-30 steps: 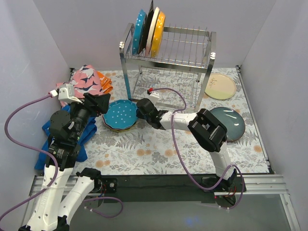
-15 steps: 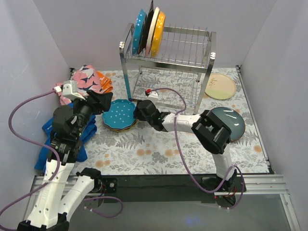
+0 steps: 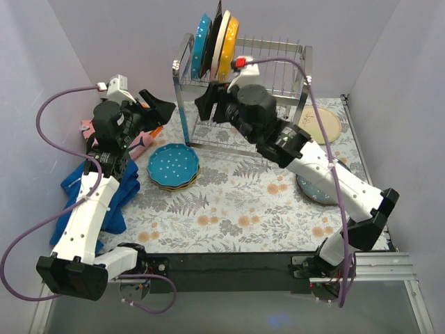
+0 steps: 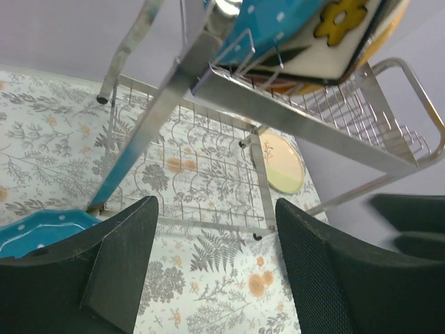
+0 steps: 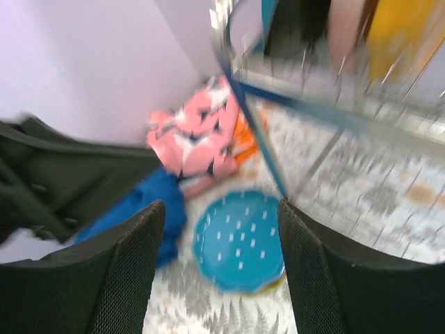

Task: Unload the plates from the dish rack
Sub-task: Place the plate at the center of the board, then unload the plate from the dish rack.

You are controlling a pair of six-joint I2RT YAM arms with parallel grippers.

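The left hand (image 3: 163, 110) and right hand (image 3: 203, 101) both gape empty beside the dish rack (image 3: 278, 78), whose plates (image 3: 215, 42) stand upright in its top slots. If both close in together, they could collide or topple a plate.

Top view: we find bright, even light.
Left wrist: sharp, right edge blurred.
Right wrist: dish rack (image 5: 300, 88) smeared by motion.

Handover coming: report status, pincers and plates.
Left pincer open, empty. Right pincer open, empty, near tall chrome wire dish rack. Four mixed-colour plates upright in top tier. No obstruction seen.
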